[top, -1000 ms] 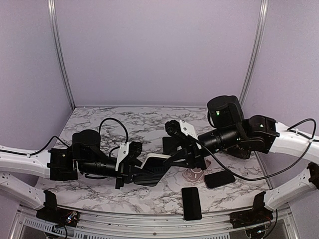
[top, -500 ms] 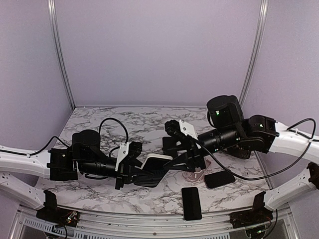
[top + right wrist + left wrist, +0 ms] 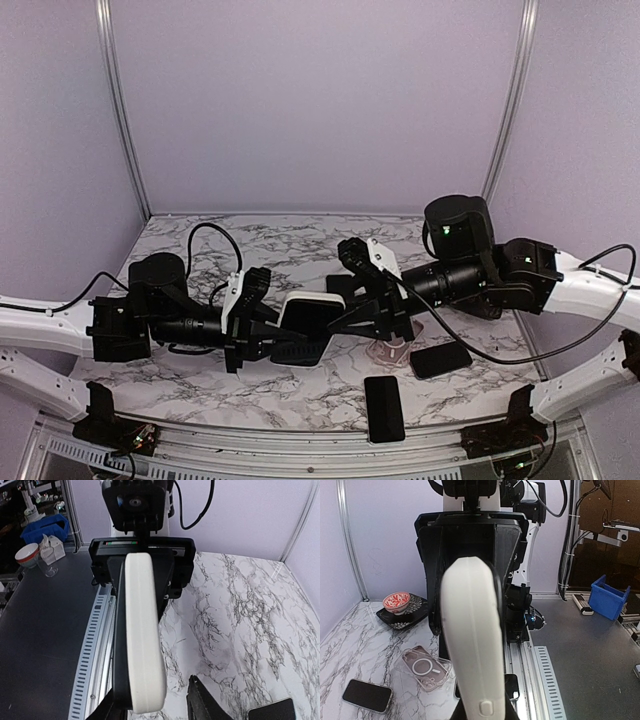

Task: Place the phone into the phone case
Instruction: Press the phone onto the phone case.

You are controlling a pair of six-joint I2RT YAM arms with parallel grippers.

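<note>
**Q:** Quick check, where's your case sitting relative to the grippers?

**A:** You've got the white phone case (image 3: 312, 312) up off the bench (image 3: 200, 240), hanging in the air between the two arms. Your left gripper (image 3: 268, 335) is pinched right down on one end of it. In the left wrist view the case runs straight out from between the fingers, edge-on, with a small side button showing low down.

**Q:** And the phone?

**A:** There's a dark slab (image 3: 119, 650) lying flat along one face of the case. It looks like the phone to me, but from these angles you can't tell how far it's seated in there.

**Q:** What's your right gripper doing?

**A:** Your right gripper (image 3: 360, 318) is at the opposite end, nose to nose with the left one. In the right wrist view the case's end sits between its fingers, but I honestly can't tell if they're clamped on it or just beside it.

**Q:** Anything else down there?

**A:** A clear case (image 3: 389, 352) with a ring on its back lies on the bench just under your right gripper. Two loose phones (image 3: 384, 408) lie near it, toward the front edge.
</note>
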